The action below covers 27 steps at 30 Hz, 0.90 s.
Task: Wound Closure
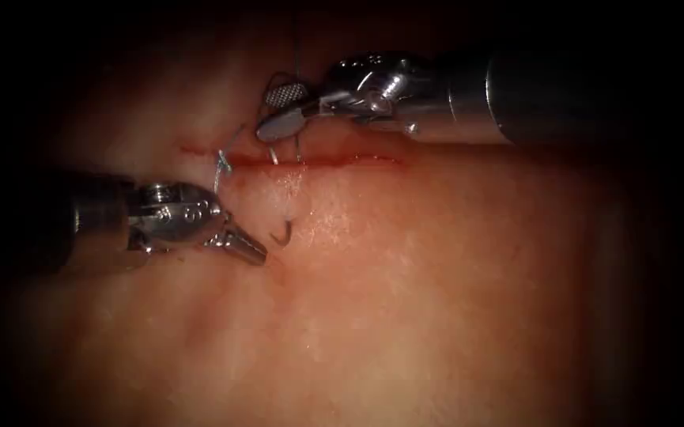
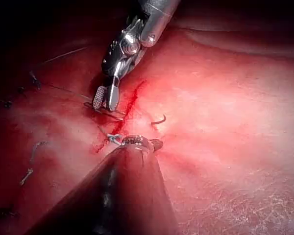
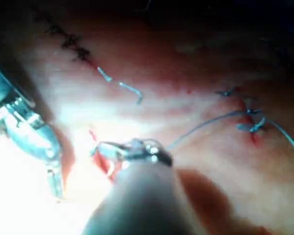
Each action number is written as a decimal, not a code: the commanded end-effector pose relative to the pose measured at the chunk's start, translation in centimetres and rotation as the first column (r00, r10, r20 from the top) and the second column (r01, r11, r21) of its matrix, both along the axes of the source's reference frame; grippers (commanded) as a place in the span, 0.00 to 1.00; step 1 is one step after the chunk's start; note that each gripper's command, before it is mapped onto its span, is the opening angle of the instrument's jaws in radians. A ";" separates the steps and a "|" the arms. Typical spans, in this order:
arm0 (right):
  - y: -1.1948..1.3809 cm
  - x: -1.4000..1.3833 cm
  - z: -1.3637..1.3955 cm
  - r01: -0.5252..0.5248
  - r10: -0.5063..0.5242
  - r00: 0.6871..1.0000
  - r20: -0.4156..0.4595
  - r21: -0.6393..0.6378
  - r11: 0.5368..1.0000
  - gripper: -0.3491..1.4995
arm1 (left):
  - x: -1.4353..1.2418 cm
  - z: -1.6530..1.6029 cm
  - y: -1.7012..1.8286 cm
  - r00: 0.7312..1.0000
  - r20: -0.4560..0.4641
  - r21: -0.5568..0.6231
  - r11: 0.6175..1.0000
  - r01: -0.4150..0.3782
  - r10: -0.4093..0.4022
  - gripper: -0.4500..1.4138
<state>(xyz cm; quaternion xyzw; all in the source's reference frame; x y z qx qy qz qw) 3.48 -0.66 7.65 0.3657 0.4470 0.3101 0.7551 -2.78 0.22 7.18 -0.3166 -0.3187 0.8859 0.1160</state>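
Right claw [image 1: 278, 113], upper centre of the endoscope frame, stands wide open just above the cut [image 1: 318, 162], holding nothing; its lower jaw seems to hover close to the needle's [image 1: 282, 234] exposed rear end. The needle sits in the tissue [image 1: 436, 277], its hooked tip poking out below the cut, mid-frame. Left claw [image 1: 251, 249], lower left, is closed and empty, tip just beside that point. Thread [image 1: 223, 162] knots at the cut's left end.

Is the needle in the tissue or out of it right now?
In: the needle tip curves up out of the tissue, below the cut, and its rear end sticks out at the cut, free of both tools.
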 end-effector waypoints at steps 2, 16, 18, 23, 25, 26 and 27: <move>0.07 0.06 0.05 -0.007 0.007 1.000 0.003 0.006 1.000 0.30 | -0.05 0.06 0.03 1.000 0.002 -0.002 1.000 0.000 0.000 0.12; 0.20 -0.57 -0.63 -0.096 0.092 0.994 -0.057 -0.083 0.992 0.37 | -0.05 -0.43 0.08 0.992 0.125 -0.146 0.988 0.046 -0.028 0.29; 0.19 -0.61 -0.72 -0.089 0.080 0.994 -0.073 -0.128 0.988 0.40 | -0.08 -0.49 0.00 0.984 0.180 -0.214 0.975 0.055 -0.016 0.42; 0.13 -0.68 -0.80 -0.115 0.098 0.989 -0.110 -0.158 0.981 0.55 | -0.09 -0.54 -0.21 0.963 0.268 -0.276 0.955 0.111 -0.035 0.61; 0.11 -0.71 -0.79 -0.119 0.101 0.988 -0.117 -0.159 0.980 0.62 | -0.08 -0.54 -0.23 0.952 0.298 -0.281 0.947 0.154 -0.066 0.62; 0.09 -0.73 -0.78 -0.121 0.102 0.988 -0.120 -0.160 0.980 0.63 | -0.08 -0.54 -0.22 0.950 0.302 -0.282 0.945 0.164 -0.074 0.61; 0.06 -0.75 -0.77 -0.121 0.102 0.988 -0.119 -0.162 0.979 0.64 | -0.07 -0.53 -0.21 0.950 0.303 -0.282 0.945 0.168 -0.078 0.61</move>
